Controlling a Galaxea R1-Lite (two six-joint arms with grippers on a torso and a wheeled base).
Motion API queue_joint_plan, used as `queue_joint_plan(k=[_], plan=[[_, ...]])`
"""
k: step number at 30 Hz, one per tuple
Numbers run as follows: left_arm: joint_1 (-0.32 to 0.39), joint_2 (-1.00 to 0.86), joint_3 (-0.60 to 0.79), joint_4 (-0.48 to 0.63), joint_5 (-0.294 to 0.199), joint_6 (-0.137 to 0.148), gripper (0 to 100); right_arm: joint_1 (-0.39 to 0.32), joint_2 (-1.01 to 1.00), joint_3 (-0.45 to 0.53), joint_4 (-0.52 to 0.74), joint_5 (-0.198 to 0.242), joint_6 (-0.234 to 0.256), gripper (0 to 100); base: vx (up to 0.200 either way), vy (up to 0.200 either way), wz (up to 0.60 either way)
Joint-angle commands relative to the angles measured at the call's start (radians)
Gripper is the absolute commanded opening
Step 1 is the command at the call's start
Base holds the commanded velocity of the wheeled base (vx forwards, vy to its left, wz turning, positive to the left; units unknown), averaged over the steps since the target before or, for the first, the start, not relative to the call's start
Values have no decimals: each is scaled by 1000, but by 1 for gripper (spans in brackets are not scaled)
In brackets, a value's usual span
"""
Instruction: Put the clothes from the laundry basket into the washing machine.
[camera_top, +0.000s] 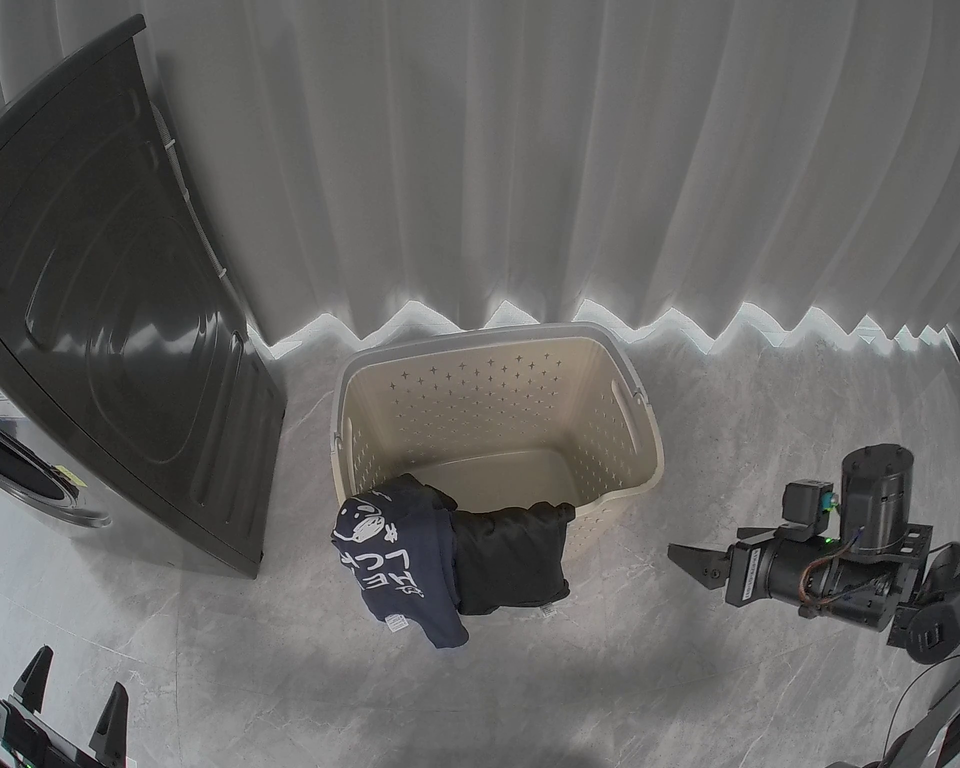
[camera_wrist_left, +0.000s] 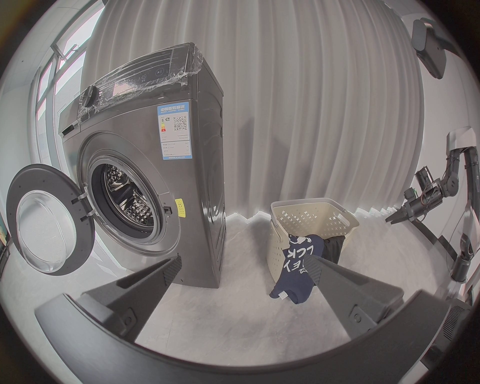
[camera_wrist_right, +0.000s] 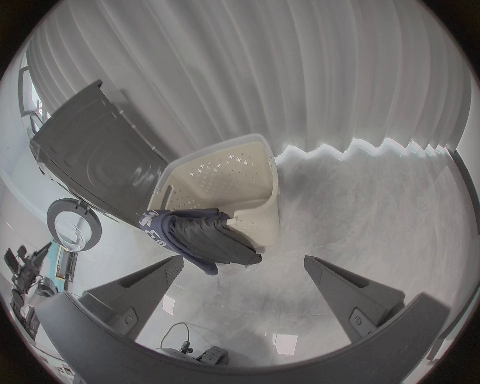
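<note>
A beige laundry basket (camera_top: 500, 400) stands on the floor in front of the curtain. Over its near rim hang a navy printed T-shirt (camera_top: 400, 560) and a black garment (camera_top: 512, 555). The grey washing machine (camera_top: 120, 320) stands to the basket's left; its round door (camera_wrist_left: 47, 225) is swung open and the drum (camera_wrist_left: 125, 200) shows. My left gripper (camera_top: 75, 690) is open and empty, low at the near left, well short of the basket (camera_wrist_left: 310, 220). My right gripper (camera_top: 690, 562) is open and empty, right of the basket (camera_wrist_right: 235, 185), pointing toward the clothes (camera_wrist_right: 210, 240).
A pale pleated curtain (camera_top: 560, 150) closes off the back. Bare marble floor (camera_top: 600, 680) lies around the basket and in front of the washing machine (camera_wrist_right: 95, 155). A cable and a small part of my own body show below my right arm.
</note>
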Motion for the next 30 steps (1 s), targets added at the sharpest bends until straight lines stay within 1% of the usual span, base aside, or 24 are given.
queue_joint_plan(k=[1,5,10,17,30], plan=[[0,-16,18,1,1,-1,100,27,153,15,-64,-33,3,100,0,0,0],[0,-16,18,0,1,-1,100,35,204,10,-127,-35,0,100,0,0,0],[0,-16,18,1,1,-1,100,69,281,-5,-185,-38,1,100,0,0,0],[0,-16,18,1,1,-1,100,90,397,-40,-318,-39,-10,100,0,0,0],[0,-16,18,1,1,-1,100,127,469,-134,-324,-38,-11,100,0,0,0]])
